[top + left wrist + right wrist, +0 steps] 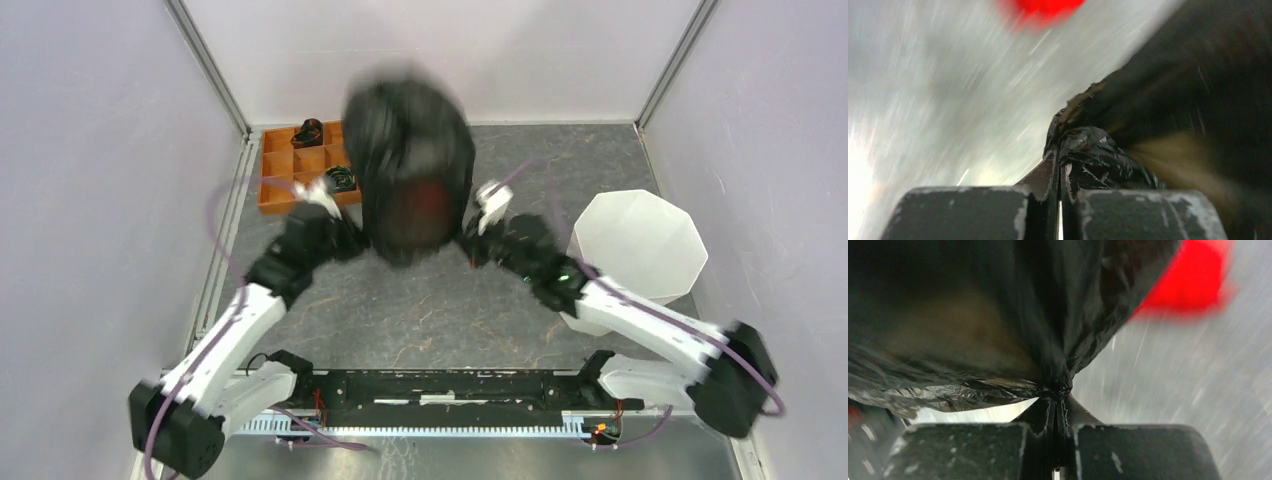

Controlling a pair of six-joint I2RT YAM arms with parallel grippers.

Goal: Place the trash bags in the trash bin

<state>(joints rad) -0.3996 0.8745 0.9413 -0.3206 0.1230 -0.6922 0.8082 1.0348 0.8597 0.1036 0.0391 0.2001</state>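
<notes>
A glossy black trash bag (410, 165) hangs spread and blurred between my two grippers above the middle of the table. My left gripper (352, 235) is shut on its left edge; in the left wrist view the jaws (1060, 150) pinch wrinkled black film (1098, 157). My right gripper (470, 240) is shut on its right edge, and the right wrist view shows the film (998, 315) bunched at the fingertips (1057, 394). The white octagonal trash bin (640, 245) stands upright at the right, beside my right arm.
A brown wooden compartment tray (300, 165) with small dark items sits at the back left. Something red shows through the bag (425, 200) and, blurred, in both wrist views (1040, 10) (1193, 282). Grey walls enclose the table.
</notes>
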